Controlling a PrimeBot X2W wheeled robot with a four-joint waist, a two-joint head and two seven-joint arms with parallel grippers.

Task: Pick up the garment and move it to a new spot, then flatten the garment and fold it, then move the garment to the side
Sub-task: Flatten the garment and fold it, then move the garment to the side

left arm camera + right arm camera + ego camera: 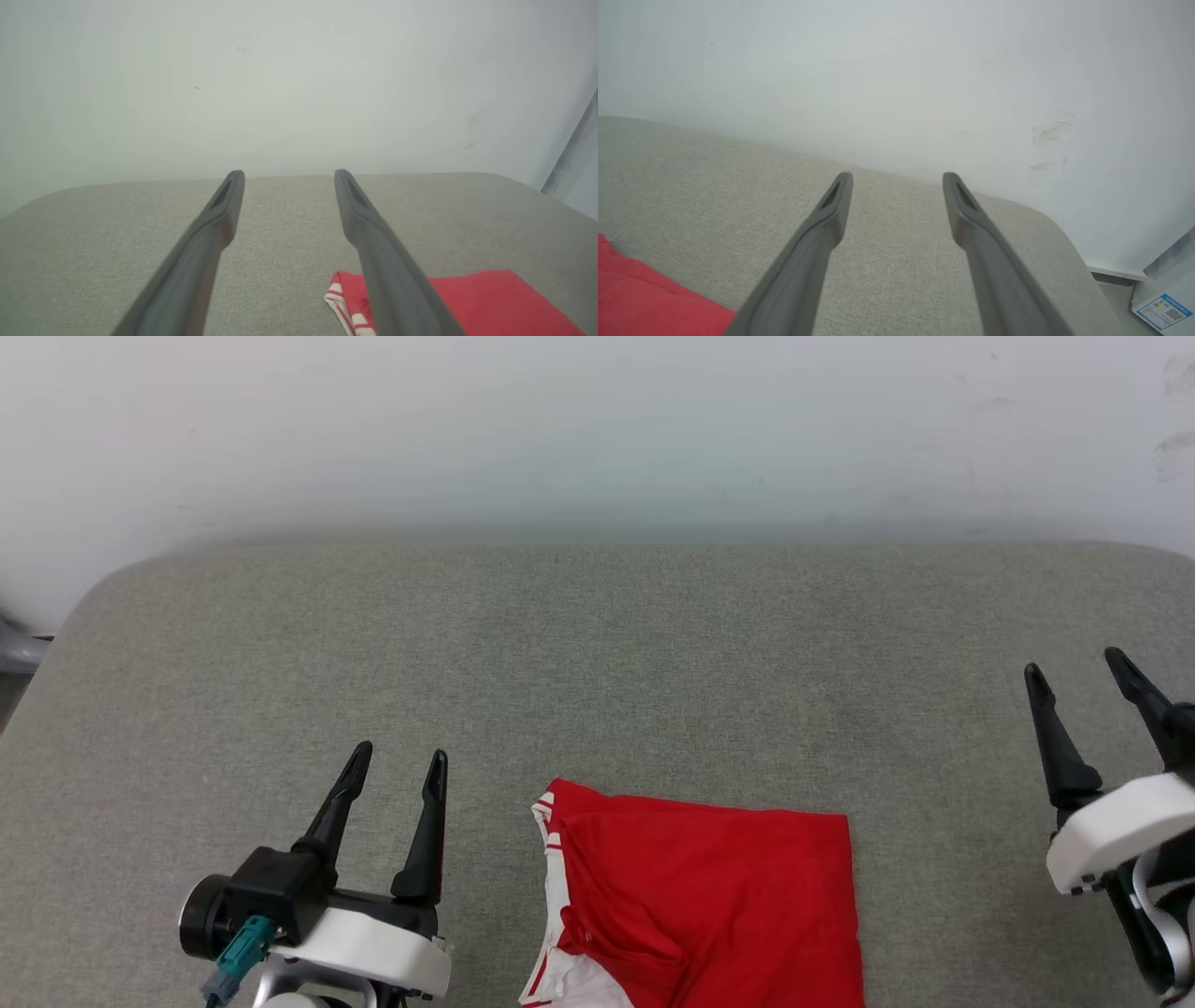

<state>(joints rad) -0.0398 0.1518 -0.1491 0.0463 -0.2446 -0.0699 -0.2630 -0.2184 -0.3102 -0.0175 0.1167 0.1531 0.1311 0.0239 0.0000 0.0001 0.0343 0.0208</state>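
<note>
The left gripper [401, 753] hovers at the lower left, its two dark fingers spread wide with nothing between them. The right gripper [1074, 663] is at the far right edge, fingers also spread wide and empty. Between them, nearer the left gripper, the garment [709, 896] lies folded on the grey fabric surface [597, 663]. It is a red shirt with a white, red-striped sleeve edge on its left side, and it touches neither gripper. A pale wall [597, 429] stands behind.
</note>
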